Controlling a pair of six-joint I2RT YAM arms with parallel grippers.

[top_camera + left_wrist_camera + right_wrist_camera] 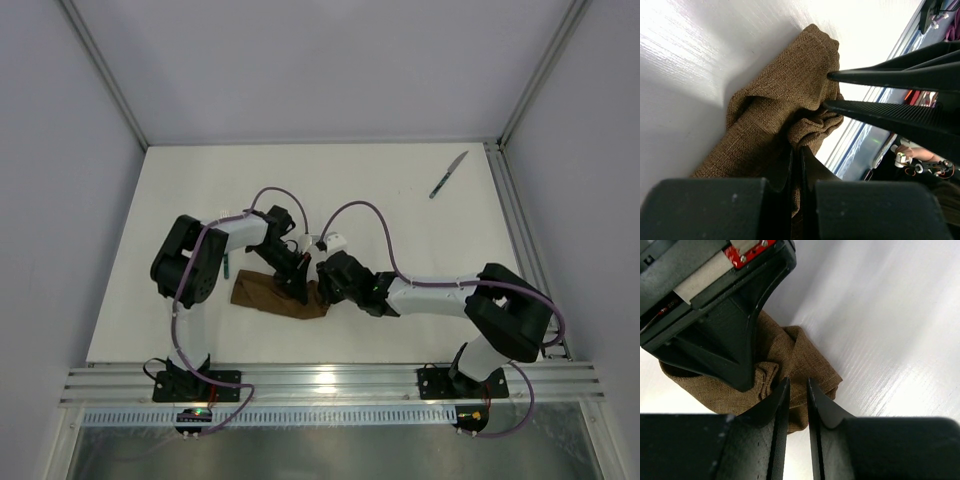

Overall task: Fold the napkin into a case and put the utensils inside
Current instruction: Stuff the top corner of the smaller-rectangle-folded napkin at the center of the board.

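Note:
The dark brown napkin [262, 294] lies bunched in a narrow folded strip on the white table, near the front middle. My left gripper [298, 290] is shut on a fold at its right end; in the left wrist view [796, 150] cloth [785, 85] sits between the nearly closed jaws. My right gripper [318, 288] meets it from the right, and its narrow-set jaws [798, 382] are still slightly open over the same end of the napkin [810, 360]. The knife [449, 173] lies far back right. A teal fork handle [228, 265] peeks out beside the left arm.
The table's right side has a metal rail [512, 215]. White walls enclose the back and sides. An aluminium rail [330, 385] carrying the arm bases runs along the front edge. The two wrists are almost touching over the napkin's right end.

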